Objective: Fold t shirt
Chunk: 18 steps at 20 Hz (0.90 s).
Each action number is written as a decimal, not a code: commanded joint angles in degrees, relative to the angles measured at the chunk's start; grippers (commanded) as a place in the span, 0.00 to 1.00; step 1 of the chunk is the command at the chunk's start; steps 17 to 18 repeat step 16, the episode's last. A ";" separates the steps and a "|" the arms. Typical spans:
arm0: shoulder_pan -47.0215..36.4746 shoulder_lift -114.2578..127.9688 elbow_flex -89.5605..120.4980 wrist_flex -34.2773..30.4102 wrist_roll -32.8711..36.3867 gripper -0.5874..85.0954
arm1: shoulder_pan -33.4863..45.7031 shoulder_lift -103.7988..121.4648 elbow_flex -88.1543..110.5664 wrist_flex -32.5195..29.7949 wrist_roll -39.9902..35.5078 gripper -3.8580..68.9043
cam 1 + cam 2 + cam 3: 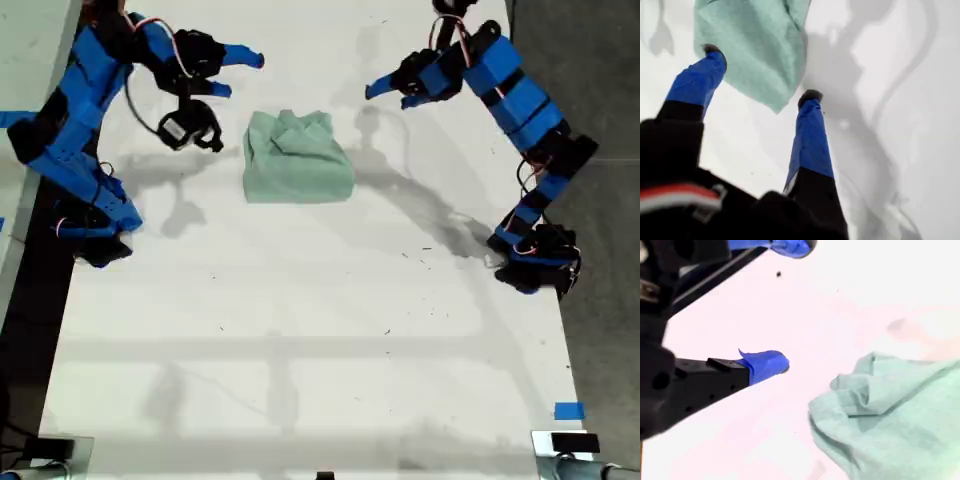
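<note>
The pale mint-green t shirt (298, 160) lies bunched in a rough square at the far middle of the white table (300, 320). My first gripper (387, 95) hovers just off the shirt's far corner on the exterior view's right. It is open, and a smooth corner of the t shirt (755, 55) shows between its blue fingers (812, 135). My second gripper (238, 75) hangs near the shirt's other far corner, on the exterior view's left. It is wide open and holds nothing, with the wrinkled t shirt (890, 415) beside its lower fingertip (767, 364).
Both arm bases stand at the table's side edges, one (95, 225) at the exterior view's left and one (535, 260) at its right. A blue tape mark (568, 410) sits near the front corner on the exterior view's right. White tabletop stretches in front of the shirt.
</note>
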 commanded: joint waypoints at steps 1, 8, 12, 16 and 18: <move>15.91 20.30 6.24 0.26 -11.07 0.32 | -8.00 28.92 17.93 2.46 8.17 0.41; 56.34 36.56 43.95 -9.40 -50.62 0.28 | -45.44 61.79 63.72 0.26 45.18 0.26; 62.31 48.60 60.38 -13.62 -57.39 0.18 | -52.73 76.55 82.88 -3.25 50.71 0.11; 64.07 61.88 74.09 -17.23 -58.80 0.14 | -57.92 87.28 95.45 -6.77 53.26 0.13; 64.07 61.88 74.09 -17.23 -58.80 0.14 | -57.92 87.28 95.45 -6.77 53.26 0.13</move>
